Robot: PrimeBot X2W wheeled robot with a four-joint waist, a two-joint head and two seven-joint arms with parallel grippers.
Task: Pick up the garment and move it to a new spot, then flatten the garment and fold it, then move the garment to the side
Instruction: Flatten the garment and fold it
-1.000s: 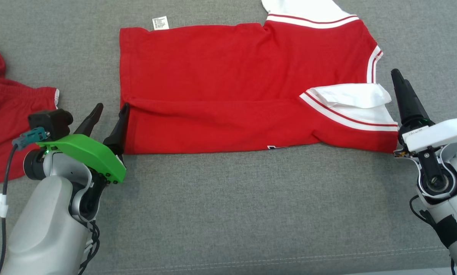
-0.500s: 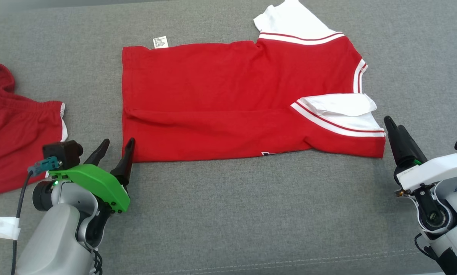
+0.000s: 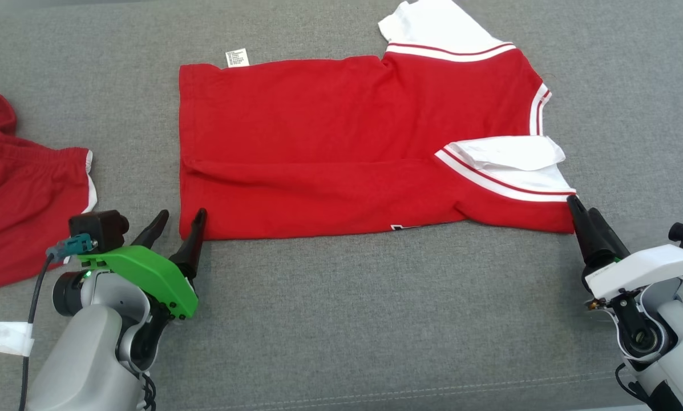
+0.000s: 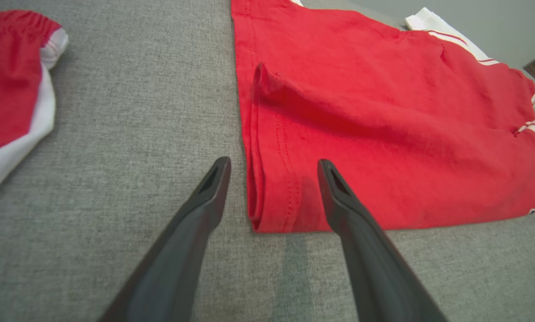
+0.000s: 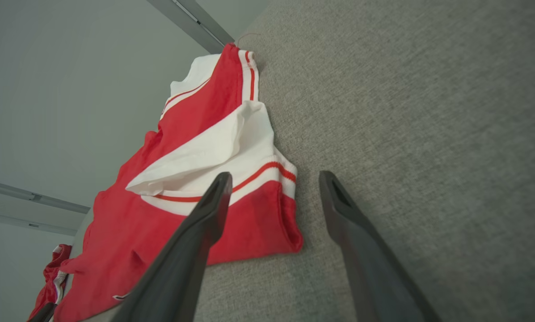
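- You are looking at the garment [image 3: 341, 142], a red shirt with white striped sleeves, which is lying spread out on the grey cushion surface [image 3: 375, 319], across the far middle of the head view. A long crease is running along its near part.
- One white sleeve [image 3: 506, 155] is lying folded back over the red cloth at the right end. A white label [image 3: 237, 57] is sticking out at the far left corner.
- Your left gripper [image 3: 182, 214] is sitting at the garment's near left corner with its fingers spread wide. In the left wrist view one finger is lying over the red hem and the other over bare grey fabric, with the corner between them. Nothing is being pinched, and you cannot tell whether the tips are touching the cloth.
- Your right gripper [image 3: 582, 205] is sitting at the near right corner, likewise spread. In the right wrist view one finger is crossing the striped sleeve edge and the other is lying over grey fabric. It is gripping nothing.
- A second red garment [image 3: 21, 188] with white trim is lying well apart, at the left.
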